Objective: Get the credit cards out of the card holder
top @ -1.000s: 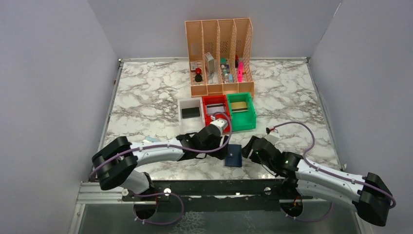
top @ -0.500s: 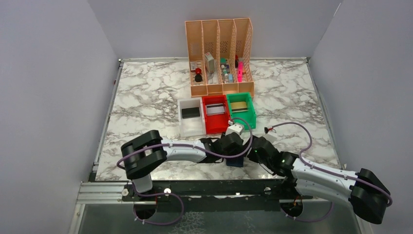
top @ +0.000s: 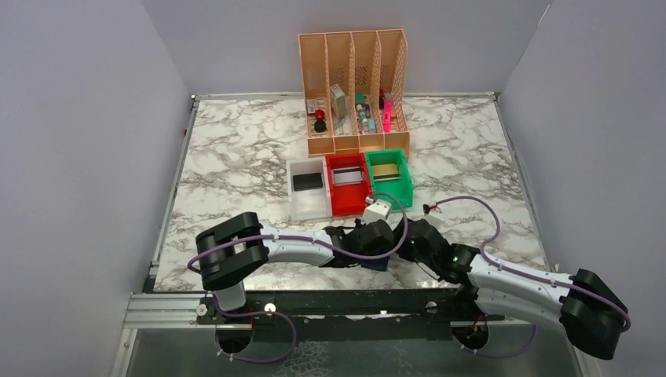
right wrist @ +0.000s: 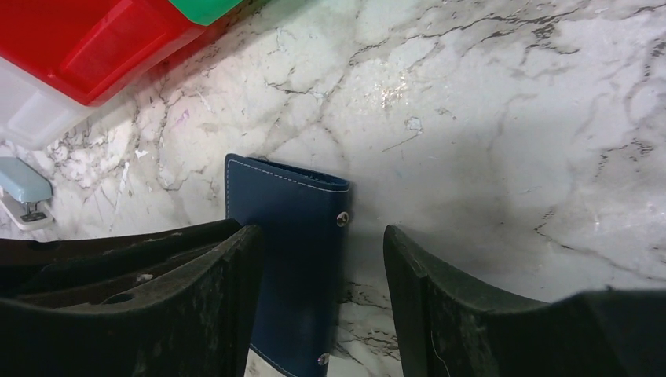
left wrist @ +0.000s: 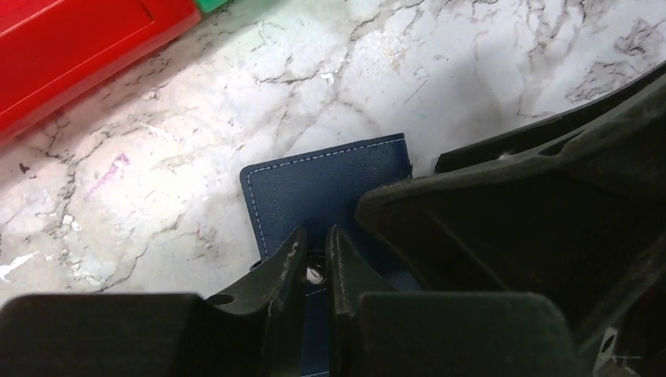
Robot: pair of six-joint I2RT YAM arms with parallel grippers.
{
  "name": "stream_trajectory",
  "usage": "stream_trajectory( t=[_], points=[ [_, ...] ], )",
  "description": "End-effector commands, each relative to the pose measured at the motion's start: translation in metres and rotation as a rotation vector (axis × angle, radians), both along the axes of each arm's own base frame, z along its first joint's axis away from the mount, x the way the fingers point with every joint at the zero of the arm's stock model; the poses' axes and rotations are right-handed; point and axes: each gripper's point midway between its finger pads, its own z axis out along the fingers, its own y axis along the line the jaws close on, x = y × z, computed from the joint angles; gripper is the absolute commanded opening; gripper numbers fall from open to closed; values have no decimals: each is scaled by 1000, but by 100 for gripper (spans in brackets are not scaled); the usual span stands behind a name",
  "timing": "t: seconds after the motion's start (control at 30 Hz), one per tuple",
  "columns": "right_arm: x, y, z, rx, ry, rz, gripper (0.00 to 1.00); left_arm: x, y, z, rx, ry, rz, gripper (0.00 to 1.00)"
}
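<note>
The navy card holder (right wrist: 287, 236) lies folded flat on the marble near the front edge, mostly hidden under both grippers in the top view (top: 380, 265). My left gripper (left wrist: 314, 234) is pressed down on it with its jaws nearly together. Only the holder's blue surface (left wrist: 330, 181) and a metal snap show through the slit. My right gripper (right wrist: 323, 229) is open and straddles the holder's snap edge. A black credit card (top: 307, 182) lies in the white bin. A silver one (top: 346, 177) lies in the red bin and a gold one (top: 385, 170) in the green bin.
The white bin (top: 309, 207), red bin (top: 348, 207) and green bin (top: 392, 202) stand in a row just behind the grippers. The orange file rack (top: 353, 86) is at the back. A light-blue stapler (right wrist: 23, 192) lies left of the holder.
My left arm swung right from the red bin, came down onto the card holder, and its jaws closed. The right gripper narrowed slightly and shifted a little toward the holder.
</note>
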Motion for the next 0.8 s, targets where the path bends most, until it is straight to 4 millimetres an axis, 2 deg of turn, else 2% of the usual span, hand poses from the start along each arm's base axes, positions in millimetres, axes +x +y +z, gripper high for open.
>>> stream_trajectory(
  t=[0.0,0.1,0.23,0.4,0.57,0.77],
  points=[
    [-13,0,-13,-20,41,64,60,-11,26,-7,61,20,-3,7],
    [-12,2,-14,-57,44,98,58,-10,26,6,-4,-2,5,4],
    [-9,8,-14,-74,36,132,58,-15,19,14,-107,1,-16,0],
    [-13,32,-11,-23,37,248,63,-12,23,20,-104,-13,7,0],
    [-20,46,-14,-21,41,370,63,-11,28,32,-155,-27,30,0],
    [-16,38,-24,-59,68,311,34,-13,35,34,-175,-32,43,0]
  ],
)
